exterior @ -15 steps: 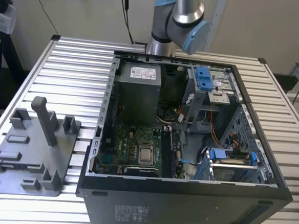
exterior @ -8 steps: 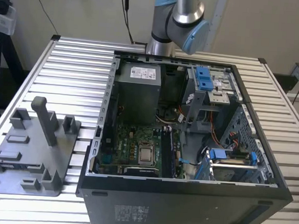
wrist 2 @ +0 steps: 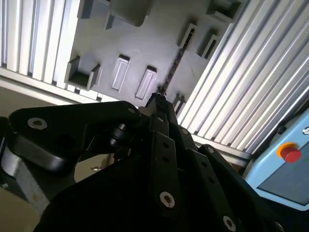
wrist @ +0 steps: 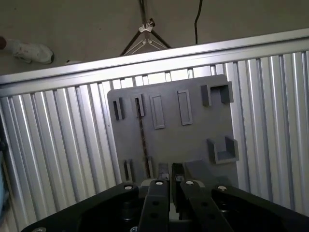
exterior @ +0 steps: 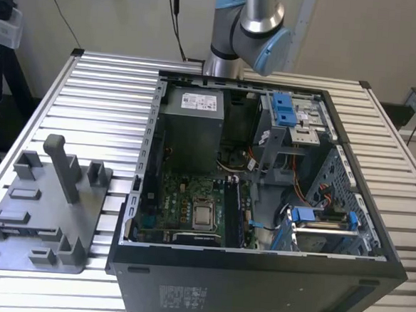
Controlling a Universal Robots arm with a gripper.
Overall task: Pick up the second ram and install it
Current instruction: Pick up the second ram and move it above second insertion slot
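The second ram is a thin dark stick standing on edge in two slotted holders of the grey fixture tray. It also shows edge-on in the second wrist view. My gripper hangs well above the tray, apart from the ram, which lies a little to one side of the fingertips. The two black fingers sit close together with nothing between them. The pair of holders beside the ram is empty. In the exterior view the tray lies at the left of the table.
An open computer case stands in the middle of the slatted aluminium table, with its motherboard, CPU socket and long black slots exposed. The arm's base rises behind the case. A pendant with a red button lies off the table.
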